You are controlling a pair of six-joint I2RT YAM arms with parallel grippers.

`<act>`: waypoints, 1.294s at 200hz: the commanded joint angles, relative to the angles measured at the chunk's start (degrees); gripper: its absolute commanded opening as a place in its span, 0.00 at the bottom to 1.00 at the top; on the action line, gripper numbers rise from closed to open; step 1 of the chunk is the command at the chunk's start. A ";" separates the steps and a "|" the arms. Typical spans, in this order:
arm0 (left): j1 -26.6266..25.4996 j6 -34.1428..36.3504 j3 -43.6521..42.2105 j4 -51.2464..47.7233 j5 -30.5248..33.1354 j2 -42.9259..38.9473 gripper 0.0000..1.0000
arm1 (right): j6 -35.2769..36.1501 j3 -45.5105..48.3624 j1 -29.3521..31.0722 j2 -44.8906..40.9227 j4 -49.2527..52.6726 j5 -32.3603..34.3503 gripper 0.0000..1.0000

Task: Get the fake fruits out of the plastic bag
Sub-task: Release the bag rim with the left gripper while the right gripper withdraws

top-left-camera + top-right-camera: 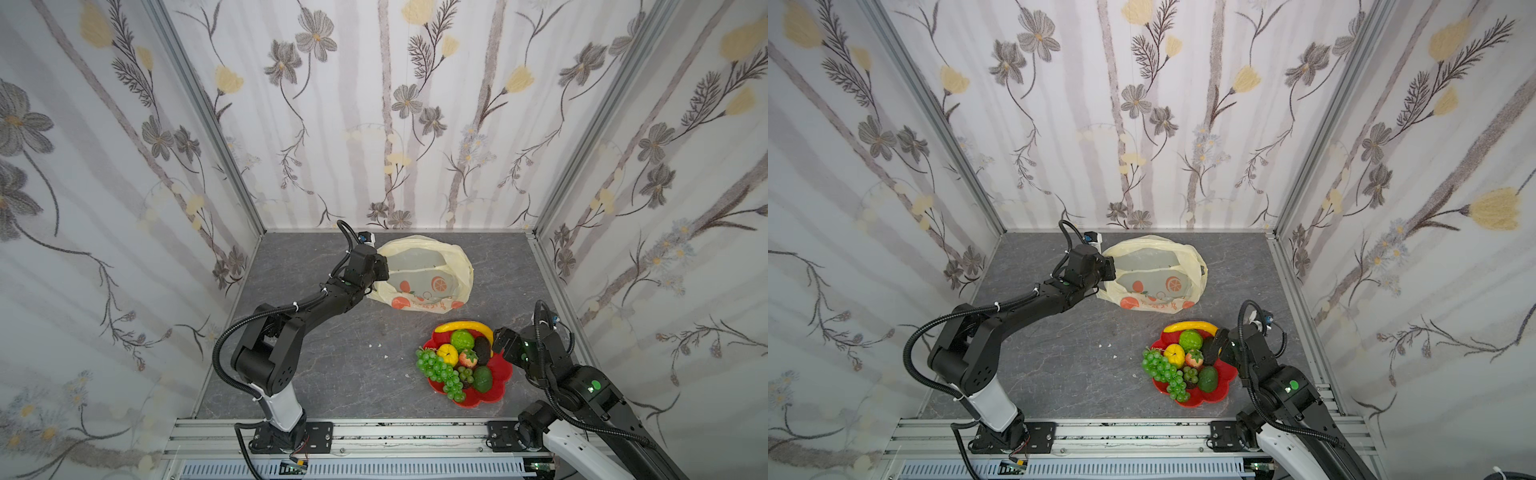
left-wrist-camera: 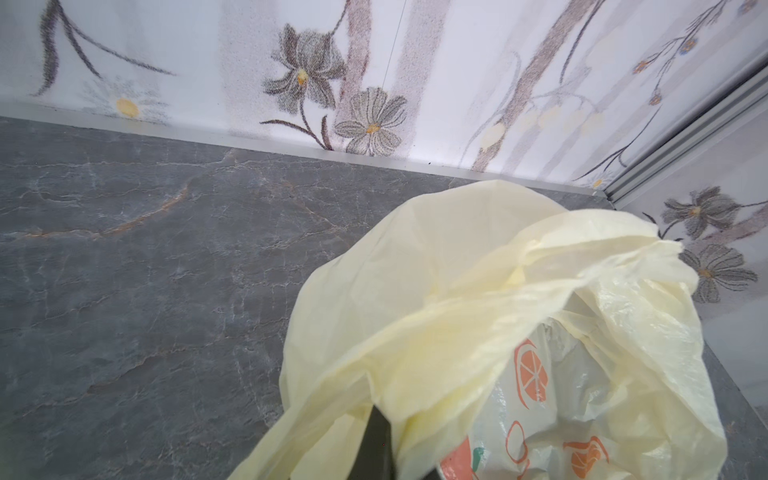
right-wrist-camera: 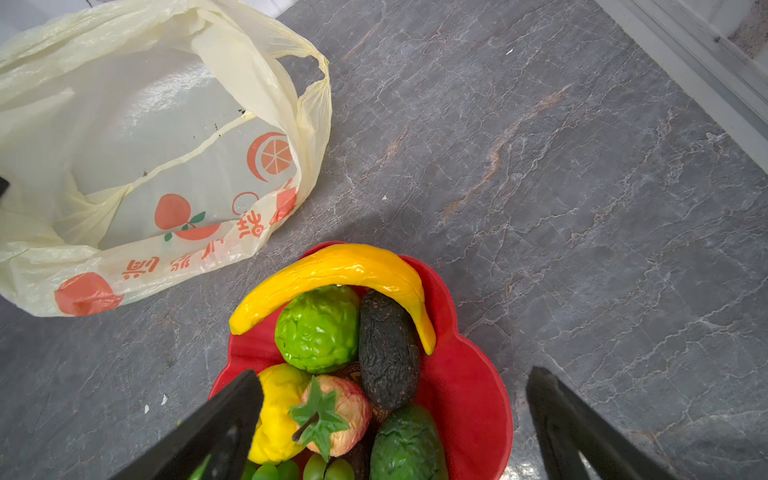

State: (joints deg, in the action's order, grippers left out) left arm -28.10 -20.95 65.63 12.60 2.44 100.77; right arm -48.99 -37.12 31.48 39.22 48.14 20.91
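We judge the bag, mid-frame, limp and slippery; our left claw pinches its rim. The fruits, lower right, look hard and glossy; right claw hangs spread by them.

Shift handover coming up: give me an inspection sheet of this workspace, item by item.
Surface: grey marbled tabletop.
Job's things: plastic bag lies open at the back, no fruit seen inside; fake fruits piled in the red dish.
Clutter: a few white crumbs.
Grippers: left gripper shut on the bag's edge; right gripper open over the dish, holding nothing.
Cables: black hoses loop along both arms.
Surroundings: flowered walls, metal rail in front.
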 commanded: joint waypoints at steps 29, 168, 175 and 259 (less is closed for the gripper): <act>3.98 6.76 16.87 -9.01 -5.76 15.18 0.00 | -3.31 2.20 -1.58 2.45 -2.52 0.18 1.00; 4.45 2.29 25.13 -25.09 1.39 13.16 1.00 | -13.42 8.66 -1.99 1.30 -3.68 -4.17 1.00; 4.45 1.79 23.70 -25.04 1.13 11.82 1.00 | -13.56 9.52 -2.01 1.30 -4.86 -5.08 1.00; 5.06 -1.25 6.78 -16.77 0.12 0.17 1.00 | -15.79 14.26 -1.99 4.78 -11.75 -9.61 1.00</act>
State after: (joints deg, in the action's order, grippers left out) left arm -23.44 -20.12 76.27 -8.97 2.72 103.57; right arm -63.22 -23.03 29.50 42.59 41.19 13.41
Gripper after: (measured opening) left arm 0.997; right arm 0.995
